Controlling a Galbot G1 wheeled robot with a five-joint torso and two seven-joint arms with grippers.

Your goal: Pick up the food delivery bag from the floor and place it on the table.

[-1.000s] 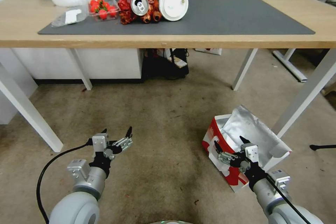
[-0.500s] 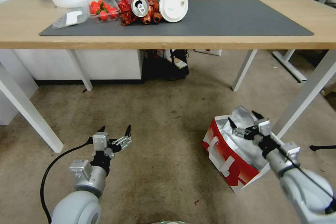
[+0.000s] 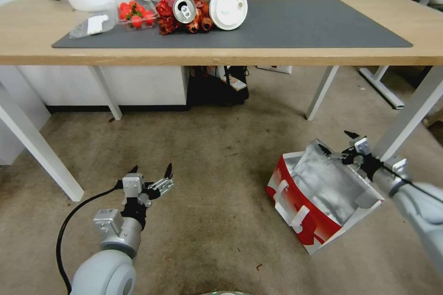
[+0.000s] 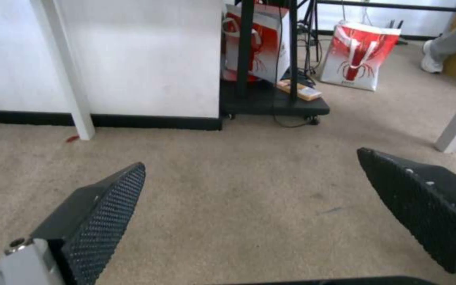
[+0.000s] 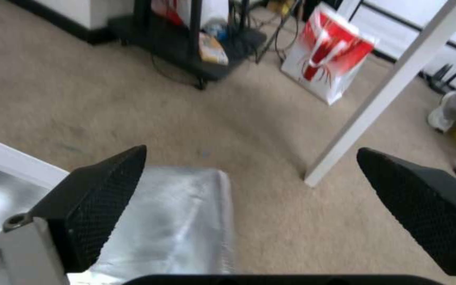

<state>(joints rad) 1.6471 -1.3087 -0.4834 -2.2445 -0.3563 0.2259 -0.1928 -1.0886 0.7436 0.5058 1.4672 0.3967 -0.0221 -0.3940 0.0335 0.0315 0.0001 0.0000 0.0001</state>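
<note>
Head view: food delivery bag stands open on the floor, beside a white leg of the table.
Right gripper: spread, at the bag's far foil rim, gripping nothing.
Left gripper: spread, low over bare floor.
Right wrist view: foil flap beneath the fingers.
Writing: none legible.

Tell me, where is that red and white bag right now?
The food delivery bag sits open on the floor, on the robot's right, beside a white table leg, under the open right gripper.
</note>
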